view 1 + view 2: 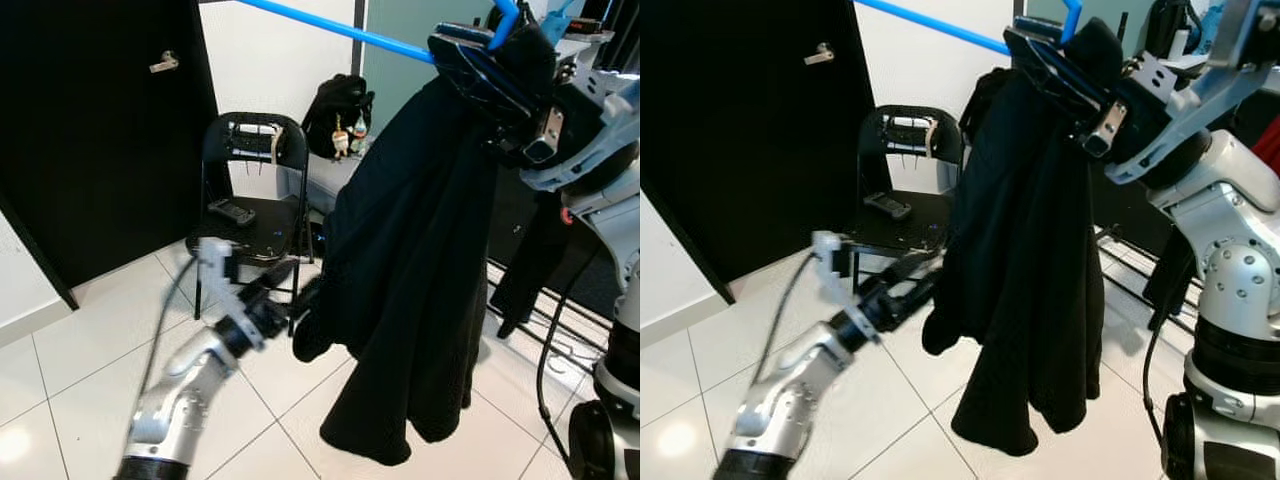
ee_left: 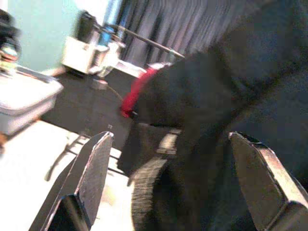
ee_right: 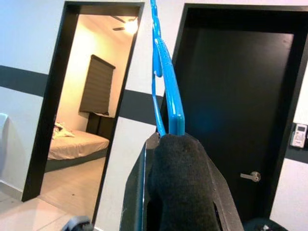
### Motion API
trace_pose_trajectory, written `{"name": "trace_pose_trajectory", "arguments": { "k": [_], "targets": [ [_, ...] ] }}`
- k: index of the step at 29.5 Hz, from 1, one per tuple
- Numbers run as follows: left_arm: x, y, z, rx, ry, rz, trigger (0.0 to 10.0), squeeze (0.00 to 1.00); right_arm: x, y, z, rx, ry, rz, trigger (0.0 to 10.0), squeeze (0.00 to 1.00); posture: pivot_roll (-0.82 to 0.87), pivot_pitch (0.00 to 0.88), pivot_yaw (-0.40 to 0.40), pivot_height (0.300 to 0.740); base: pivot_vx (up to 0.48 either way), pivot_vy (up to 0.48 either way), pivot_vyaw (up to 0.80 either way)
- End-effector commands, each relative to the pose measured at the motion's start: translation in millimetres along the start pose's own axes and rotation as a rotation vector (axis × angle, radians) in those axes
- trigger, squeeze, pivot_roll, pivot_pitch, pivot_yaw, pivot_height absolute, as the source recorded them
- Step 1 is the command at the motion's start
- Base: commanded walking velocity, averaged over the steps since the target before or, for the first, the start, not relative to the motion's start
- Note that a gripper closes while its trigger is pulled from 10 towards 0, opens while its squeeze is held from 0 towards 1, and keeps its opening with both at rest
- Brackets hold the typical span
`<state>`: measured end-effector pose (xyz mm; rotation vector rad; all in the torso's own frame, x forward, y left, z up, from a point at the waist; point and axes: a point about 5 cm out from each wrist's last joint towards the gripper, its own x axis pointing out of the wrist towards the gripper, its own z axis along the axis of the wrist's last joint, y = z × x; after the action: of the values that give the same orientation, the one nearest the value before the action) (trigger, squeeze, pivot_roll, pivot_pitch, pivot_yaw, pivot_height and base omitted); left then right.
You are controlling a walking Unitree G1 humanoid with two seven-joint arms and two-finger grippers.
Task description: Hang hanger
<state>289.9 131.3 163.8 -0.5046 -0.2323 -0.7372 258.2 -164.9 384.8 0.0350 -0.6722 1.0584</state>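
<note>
A blue hanger draped with a black coat is held high, clamped in the right gripper. Blurred red fabric, perhaps clothing, is seen between the spread, empty fingers of the left gripper, reaching toward the coat.

The bright blue plastic hanger runs out of the upper frame edge, and its hook is cut off there; most of it is bare, with only the end at the right gripper in the black fabric garment. The right gripper is largely masked by that cloth, which bulges between its jaws in the right wrist view, and they are closed on it. The left gripper and silver forearm are motion-blurred. In the left wrist view, the black fingers are cropped by the lower edge, and beyond the jaws the dark cloth and a red item are smeared.
</note>
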Motion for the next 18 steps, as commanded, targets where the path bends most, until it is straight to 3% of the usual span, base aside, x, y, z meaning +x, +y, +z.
{"name": "trace_pose_trajectory", "arguments": {
  "k": [1,3,8,13,16,18],
  "targets": [
    [-8.5,8.4,4,-0.005,-0.013,0.036,10.0,0.00,2.3,4.7,12,-0.028,-0.040,0.033,10.0,0.00,-0.16,0.000,0.017,0.740,0.000,0.000,0.00],
    [-10.6,11.8,7,-0.004,-0.029,0.047,10.0,0.00,2.3,5.3,13,-0.024,-0.044,0.039,10.0,0.00,-0.16,0.000,0.017,0.740,0.000,0.000,0.00],
    [-14.3,6.7,24,-0.137,-0.132,-0.064,10.0,0.00,2.0,6.4,13,-0.021,-0.040,0.049,10.0,0.00,-0.17,0.000,0.020,0.740,0.000,0.000,0.00],
    [-15.4,2.6,25,-0.166,-0.130,-0.115,10.0,0.00,2.1,6.9,13,-0.021,-0.039,0.051,10.0,0.00,-0.17,0.000,0.021,0.740,0.000,0.000,0.00],
    [-14.5,-10.7,13,-0.197,-0.072,-0.201,10.0,0.00,2.9,8.1,15,-0.020,-0.043,0.062,10.0,0.00,-0.18,0.000,0.022,0.740,0.000,0.000,0.00],
    [-12.2,-28.0,2,-0.255,-0.047,-0.293,10.0,0.00,3.4,9.1,17,-0.021,-0.047,0.070,10.0,0.00,-0.18,0.000,0.023,0.740,0.000,0.000,0.00]
  ]
}}
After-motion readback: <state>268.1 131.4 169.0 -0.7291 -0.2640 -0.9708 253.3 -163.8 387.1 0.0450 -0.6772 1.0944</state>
